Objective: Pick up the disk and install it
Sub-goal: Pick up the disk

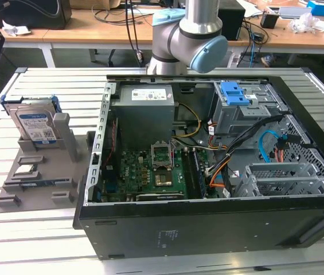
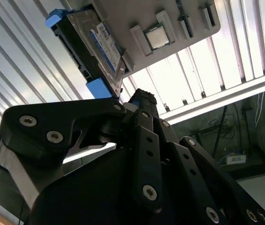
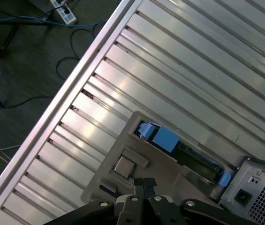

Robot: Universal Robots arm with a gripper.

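Currently, claw [image 3: 144, 183]: hanging high over the grey holder, well apart from it, black fingers [image 2: 144, 136] pressing together with no gap between the tips, gripping nothing.

Disk [image 1: 35, 123]: standing on edge in a slot at the holder's far end, near the worktop's far corner at the exterior view's left; label facing the exterior camera, blue bracket framing it; not yet being picked up, sitting well apart from the claw. Appearing edge-on in the first wrist view [image 3: 165, 138] and tilted in the second wrist view [image 2: 97, 44].

Holder [image 1: 41, 183]: lying flat on the worktop, just beside the computer case on the exterior view's left.

Chip [image 1: 28, 170]: resting in a pocket of the holder, between the disk and the holder's near end.

Worktop [image 1: 35, 246]: slatted metal, carrying the holder and the case.

Computer case [image 1: 207, 229]: lying on its side with the side panel off, taking up the worktop's middle and the exterior view's right.

Power supply [image 1: 144, 106]: sitting in the case's far corner, on the side nearest the holder.

Blue latch [image 1: 233, 93]: sitting on the metal drive cage along the case's far side.

Arm [image 1: 190, 34]: rising at the worktop's far edge, behind the case.
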